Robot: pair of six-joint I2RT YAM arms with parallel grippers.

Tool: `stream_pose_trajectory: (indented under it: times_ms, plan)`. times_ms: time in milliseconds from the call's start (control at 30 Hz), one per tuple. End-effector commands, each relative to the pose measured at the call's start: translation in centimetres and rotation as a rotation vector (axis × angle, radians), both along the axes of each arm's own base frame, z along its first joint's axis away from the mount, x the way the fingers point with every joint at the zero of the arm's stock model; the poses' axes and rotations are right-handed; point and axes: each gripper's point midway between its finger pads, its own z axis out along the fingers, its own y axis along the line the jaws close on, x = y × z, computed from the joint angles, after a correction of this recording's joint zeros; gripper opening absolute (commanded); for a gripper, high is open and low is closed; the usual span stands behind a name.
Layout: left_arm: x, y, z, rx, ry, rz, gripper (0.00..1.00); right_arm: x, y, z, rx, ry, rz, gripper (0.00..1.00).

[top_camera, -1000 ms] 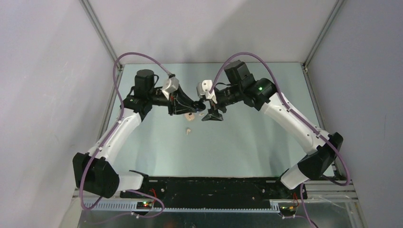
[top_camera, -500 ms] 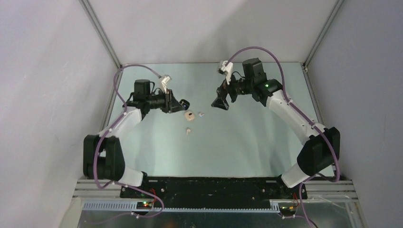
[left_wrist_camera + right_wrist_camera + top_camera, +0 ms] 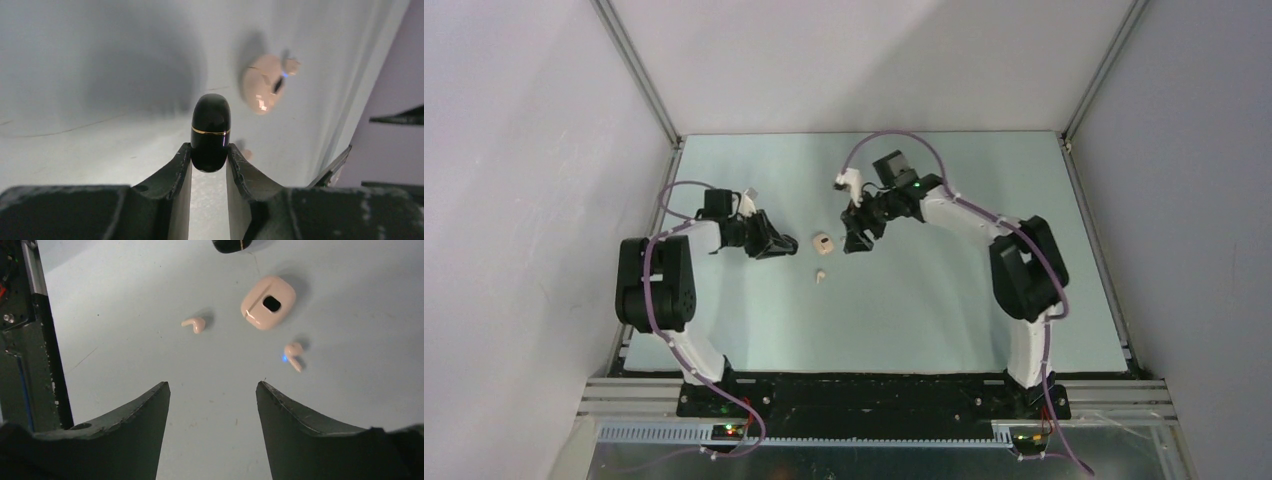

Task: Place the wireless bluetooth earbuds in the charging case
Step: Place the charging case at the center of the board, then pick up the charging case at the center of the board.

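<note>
The beige charging case (image 3: pixel 823 241) (image 3: pixel 267 302) (image 3: pixel 262 82) lies on the table, a dark square spot on its top. One pale earbud (image 3: pixel 194 323) (image 3: pixel 820 275) lies in front of it. The other earbud (image 3: pixel 293 355) (image 3: pixel 291 65), showing a blue light, lies right beside the case. My left gripper (image 3: pixel 210 150) (image 3: pixel 782 243) is just left of the case, shut on a glossy black capsule with a gold band (image 3: pixel 210 132). My right gripper (image 3: pixel 212 385) (image 3: pixel 856 238) hangs open just right of the case, nothing between its fingers.
The pale green table (image 3: pixel 924 300) is boxed in by grey walls and a metal frame (image 3: pixel 639 70). The black base rail (image 3: pixel 874 392) runs along the near edge and shows at the left of the right wrist view (image 3: pixel 30 340).
The left gripper has drawn back to the left and down, still holding the black capsule. The right gripper has swung out to the right, then come back left and down beside the case.
</note>
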Motion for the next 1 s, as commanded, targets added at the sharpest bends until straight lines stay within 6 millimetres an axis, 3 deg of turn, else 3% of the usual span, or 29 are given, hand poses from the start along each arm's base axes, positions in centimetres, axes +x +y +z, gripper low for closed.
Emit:
stream_pose_trajectory:
  times_ms: [0,67,133,200,233,267,367,433,533,600,633,733,900,967]
  plan:
    - [0.2,2.6,-1.7,0.012,0.111,0.137,0.26,1.4,2.3,0.9,-0.033,-0.166,0.137,0.68]
    - [0.1,3.0,-2.2,0.006,0.146,0.165,0.31,2.7,3.1,0.0,-0.058,-0.229,0.151,0.67]
    - [-0.1,3.6,-2.7,0.014,0.169,0.190,0.44,4.1,3.9,-0.6,-0.083,-0.301,0.170,0.68]
    - [-0.4,3.9,-2.9,0.012,0.182,0.202,0.83,5.4,4.4,-2.4,-0.128,-0.357,0.203,0.68]
    - [-0.7,4.2,-3.0,0.016,0.198,0.210,0.95,6.2,4.9,-2.2,-0.136,-0.410,0.226,0.68]
    - [-0.7,4.8,-2.8,0.019,0.196,0.226,0.99,7.0,4.9,-3.3,-0.162,-0.430,0.227,0.68]
    - [-1.3,7.2,-1.9,0.064,0.205,0.283,0.99,8.9,5.6,-4.3,-0.200,-0.555,0.280,0.69]
    - [-1.6,9.1,-0.2,0.125,0.173,0.311,1.00,9.6,6.0,-5.4,-0.243,-0.613,0.305,0.69]
    - [-1.3,11.2,4.5,0.266,0.008,0.303,1.00,10.0,6.9,-7.1,-0.276,-0.656,0.350,0.70]
    - [-1.3,11.6,7.6,0.339,-0.128,0.264,1.00,9.8,7.4,-7.9,-0.297,-0.673,0.381,0.70]
    - [-1.4,11.3,9.3,0.362,-0.201,0.237,1.00,9.8,7.5,-8.2,-0.305,-0.680,0.389,0.70]
    - [-1.7,9.4,11.4,0.334,-0.296,0.120,1.00,9.0,8.3,-8.9,-0.307,-0.704,0.429,0.70]
    - [-1.8,6.7,14.0,0.113,-0.237,0.194,1.00,6.4,10.6,-9.4,-0.273,-0.705,0.490,0.70]
    - [-1.8,6.7,15.4,0.098,-0.286,0.205,1.00,5.2,11.4,-9.3,-0.246,-0.688,0.517,0.71]
